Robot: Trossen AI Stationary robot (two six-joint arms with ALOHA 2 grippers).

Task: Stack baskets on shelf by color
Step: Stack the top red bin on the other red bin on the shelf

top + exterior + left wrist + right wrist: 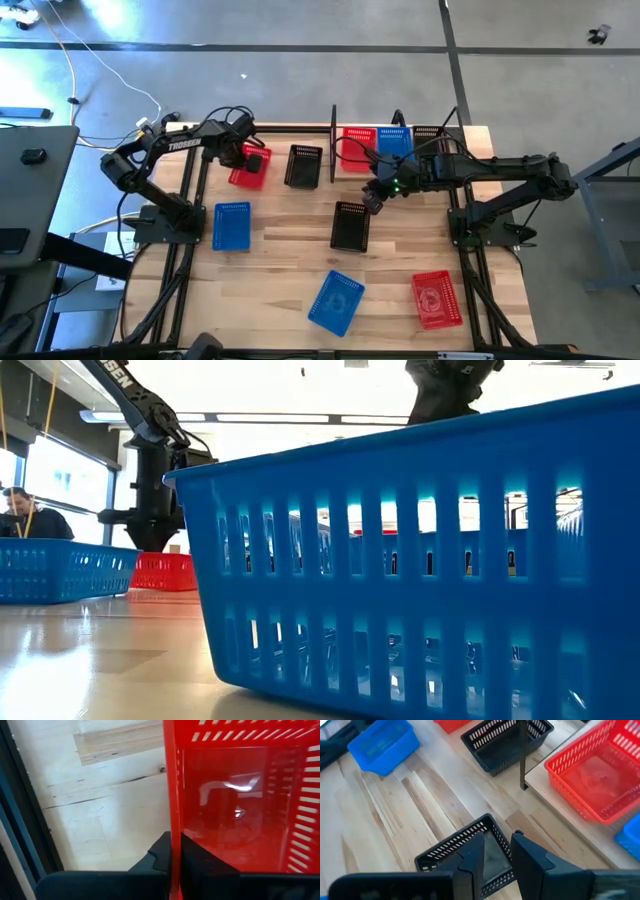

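One red basket (240, 810) wall pinched between left end effector (174, 851) fingers.

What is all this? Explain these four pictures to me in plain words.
Two robot arms work at a wooden table. One picture looks down from above, one looks level across the tabletop, and two come from cameras on the arms' wrists. Six small baskets, red, blue and black, lie loose on the table; three more sit in the shelf. The left gripper is clamped on the wall of a red basket. The right gripper is open over the rim of a black basket.
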